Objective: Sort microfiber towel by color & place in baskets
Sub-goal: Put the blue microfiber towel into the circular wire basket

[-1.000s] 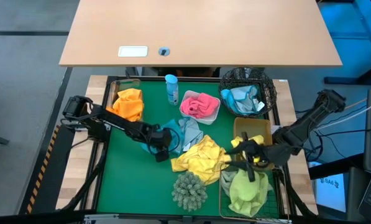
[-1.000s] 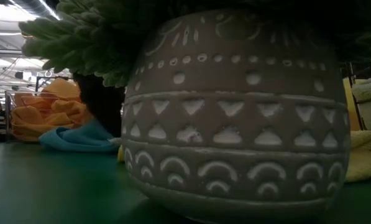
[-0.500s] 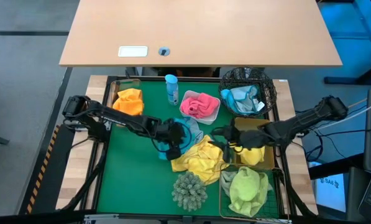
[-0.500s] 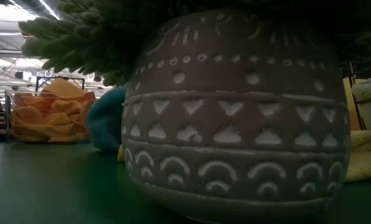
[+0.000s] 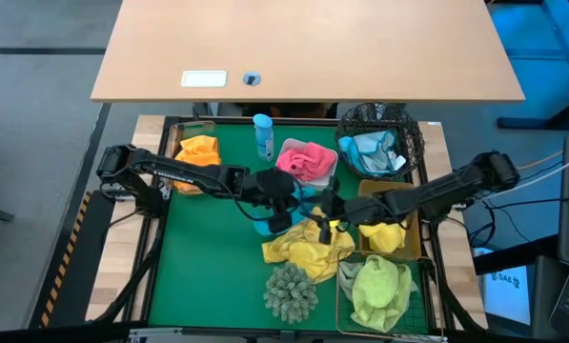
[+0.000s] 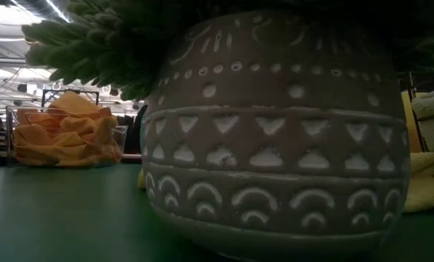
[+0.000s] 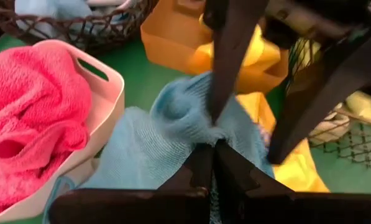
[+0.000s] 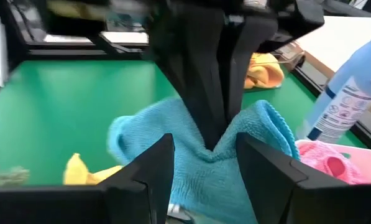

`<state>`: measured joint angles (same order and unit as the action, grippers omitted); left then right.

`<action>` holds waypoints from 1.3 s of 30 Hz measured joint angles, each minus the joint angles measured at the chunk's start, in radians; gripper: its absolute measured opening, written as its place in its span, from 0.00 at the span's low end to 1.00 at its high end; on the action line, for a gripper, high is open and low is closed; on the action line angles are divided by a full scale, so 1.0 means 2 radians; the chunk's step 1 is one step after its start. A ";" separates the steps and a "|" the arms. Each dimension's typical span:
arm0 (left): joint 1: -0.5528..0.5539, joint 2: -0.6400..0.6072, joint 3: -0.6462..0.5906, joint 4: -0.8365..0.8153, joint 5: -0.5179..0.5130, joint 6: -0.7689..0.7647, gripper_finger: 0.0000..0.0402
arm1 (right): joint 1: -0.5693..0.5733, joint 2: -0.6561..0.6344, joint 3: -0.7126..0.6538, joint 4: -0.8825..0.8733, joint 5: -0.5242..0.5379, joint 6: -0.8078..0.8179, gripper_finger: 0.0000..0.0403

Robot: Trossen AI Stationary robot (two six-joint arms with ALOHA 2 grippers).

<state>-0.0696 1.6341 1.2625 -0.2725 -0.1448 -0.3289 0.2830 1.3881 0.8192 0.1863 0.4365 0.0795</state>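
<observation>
A teal-blue microfiber towel (image 5: 268, 226) hangs over the table's middle, with my left gripper (image 5: 289, 200) shut on it. My right gripper (image 5: 324, 211) reaches in from the table's right and is open, one finger on either side of the towel's gathered top (image 8: 260, 134). Yellow towels (image 5: 308, 246) lie heaped on the green mat beneath. Pink towels fill the white tub (image 5: 330, 177), orange ones the clear tub (image 5: 198, 152). Pale blue and grey ones sit in the black wire basket (image 5: 408, 133). The two gold baskets (image 5: 410, 205) at the right hold yellow and pale green towels. My left gripper pinches a bunched fold of the teal-blue towel (image 7: 201, 134) between its two fingers (image 8: 213, 93), slanting down from the table's left. The towel hangs slack below the fingers, and the low view shows none of it on the mat. My right gripper has its fingers (image 8: 145, 177) close beside the towel; whether they touch it I cannot tell.
A patterned pot with a shaggy grey-green clump (image 5: 292, 291) stands near the front edge and fills the low view. A small blue bottle (image 5: 262, 135) stands at the back between the tubs. Bare green mat (image 5: 203, 267) lies at the front left.
My left gripper has risen and gone toward the table's right, lifting the teal-blue towel off the mat. My right gripper has swung from above the gold baskets toward the table's middle, up to the towel, staying open.
</observation>
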 joint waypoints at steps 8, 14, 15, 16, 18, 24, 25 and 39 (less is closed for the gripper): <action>-0.001 0.000 0.000 0.029 0.001 -0.001 0.00 | -0.009 0.019 0.000 0.001 0.008 -0.003 0.43; -0.001 0.000 0.000 0.047 0.004 -0.001 0.00 | -0.008 0.019 0.000 0.003 0.008 -0.002 0.42; -0.001 0.000 0.000 0.049 0.004 -0.001 0.00 | -0.008 0.019 0.000 0.005 0.008 -0.002 0.42; -0.001 0.000 0.000 0.051 0.004 0.000 0.00 | -0.008 0.019 0.000 0.008 0.007 -0.002 0.40; -0.001 0.000 0.000 0.052 0.006 -0.001 0.01 | -0.008 0.019 0.000 0.011 0.001 -0.002 0.34; -0.002 0.000 0.000 0.051 0.005 -0.003 0.06 | -0.008 0.019 0.000 0.009 -0.002 -0.002 0.05; -0.002 0.000 0.000 0.051 0.001 -0.005 0.07 | -0.008 0.019 0.000 0.008 -0.002 -0.001 0.04; 0.000 -0.001 0.002 0.046 -0.029 -0.010 0.19 | -0.007 -0.087 0.000 -0.100 -0.005 0.014 0.03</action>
<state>-0.0692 1.6314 1.2659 -0.1809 -0.2023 -0.3487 0.2685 1.2151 0.8192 -0.0133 0.4263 0.1066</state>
